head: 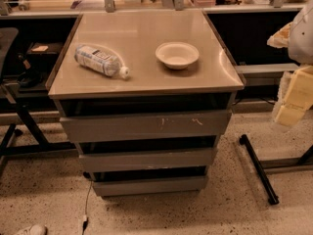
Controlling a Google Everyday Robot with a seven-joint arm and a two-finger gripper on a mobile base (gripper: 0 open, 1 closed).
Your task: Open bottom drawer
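Note:
The grey cabinet (pixel 146 84) stands in the middle of the camera view with three handleless grey drawer fronts. The bottom drawer (pixel 149 185) is the lowest and shortest front, just above the floor, with a dark gap above it. It looks pushed in. The middle front (pixel 146 159) is plain, and the top front (pixel 145 125) has pale scratch marks. My gripper (pixel 295 94), pale cream below a white arm, is at the right edge. It is right of the cabinet, higher than the top drawer, and touches nothing.
A plastic bottle (pixel 100 61) lies on the cabinet top next to a white bowl (pixel 177 55). A black table leg (pixel 258 168) lies on the floor to the right. A dark chair frame (pixel 12 106) stands at the left. A cable (pixel 87 204) runs along the floor.

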